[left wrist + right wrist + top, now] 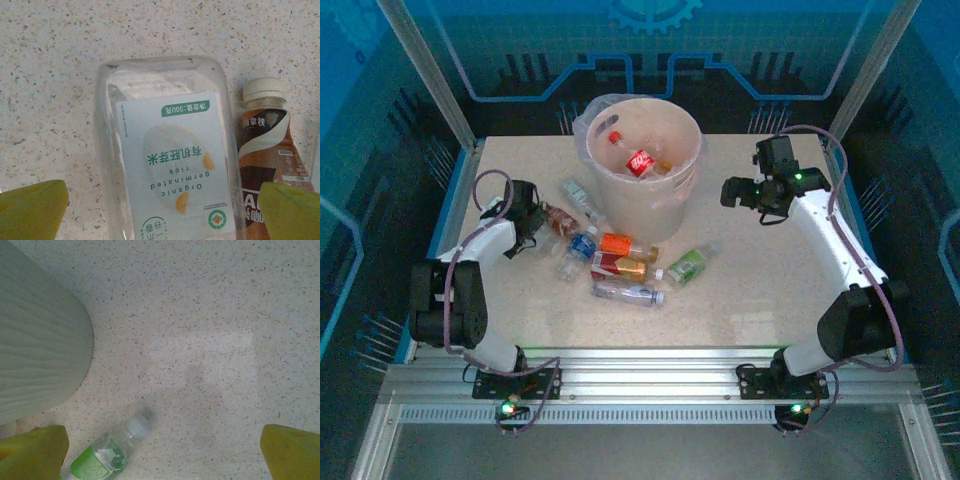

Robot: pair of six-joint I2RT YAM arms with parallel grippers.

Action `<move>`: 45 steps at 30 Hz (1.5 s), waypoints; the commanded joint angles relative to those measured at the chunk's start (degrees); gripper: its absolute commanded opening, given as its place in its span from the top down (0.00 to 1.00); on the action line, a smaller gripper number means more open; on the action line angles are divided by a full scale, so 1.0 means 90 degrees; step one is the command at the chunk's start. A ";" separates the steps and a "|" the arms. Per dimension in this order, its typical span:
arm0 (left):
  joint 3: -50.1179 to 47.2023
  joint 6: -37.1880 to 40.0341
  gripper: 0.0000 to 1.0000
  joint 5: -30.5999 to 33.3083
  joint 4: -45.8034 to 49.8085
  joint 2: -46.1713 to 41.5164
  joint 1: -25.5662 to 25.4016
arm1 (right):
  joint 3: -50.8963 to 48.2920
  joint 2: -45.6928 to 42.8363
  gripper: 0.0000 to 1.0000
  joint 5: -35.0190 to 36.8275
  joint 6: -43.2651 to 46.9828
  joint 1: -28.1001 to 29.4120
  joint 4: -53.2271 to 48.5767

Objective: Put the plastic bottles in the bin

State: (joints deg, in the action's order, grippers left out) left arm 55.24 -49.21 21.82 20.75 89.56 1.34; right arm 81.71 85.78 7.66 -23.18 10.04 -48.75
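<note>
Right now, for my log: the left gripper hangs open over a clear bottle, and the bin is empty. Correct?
No: the bin holds a red-labelled bottle, per the top external view. The left gripper hangs open over the clear bottle.

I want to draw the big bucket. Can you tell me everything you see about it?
The bin is a tall, round, beige-white plastic bucket standing upright at the back middle of the table. A clear liner folds over its rim. A red-labelled bottle and others lie inside. More bottles lie near its base.
</note>
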 commanded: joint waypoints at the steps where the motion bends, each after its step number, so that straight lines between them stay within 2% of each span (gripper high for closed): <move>1: 0.0205 -0.0058 0.01 0.0108 0.0191 -0.0071 0.0075 | -0.0042 0.0079 0.00 -0.0125 -0.0109 -0.0042 0.0075; 18: 0.0990 -0.0302 0.01 0.0265 0.0580 0.1127 0.0085 | -0.0028 0.0185 0.00 -0.0158 -0.0075 -0.0013 0.0108; 34: 0.0918 -0.0277 0.02 0.0137 0.0461 0.1730 0.0222 | -0.0029 0.0274 0.00 -0.0178 -0.0081 0.0012 0.0132; 39: 0.0750 -0.0202 0.17 0.0172 0.0392 0.1493 0.0244 | -0.0058 0.0180 0.00 -0.0115 -0.0078 0.0071 0.0127; 45: 0.0679 0.0056 0.24 0.0304 0.0429 0.0862 0.0251 | -0.0075 0.0070 0.00 0.0004 -0.0084 0.0120 0.0114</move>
State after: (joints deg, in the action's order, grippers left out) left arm 61.89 -50.48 22.94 23.86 101.71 2.90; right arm 81.69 87.83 7.05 -23.18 10.50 -48.31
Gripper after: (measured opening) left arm 0.811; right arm 0.996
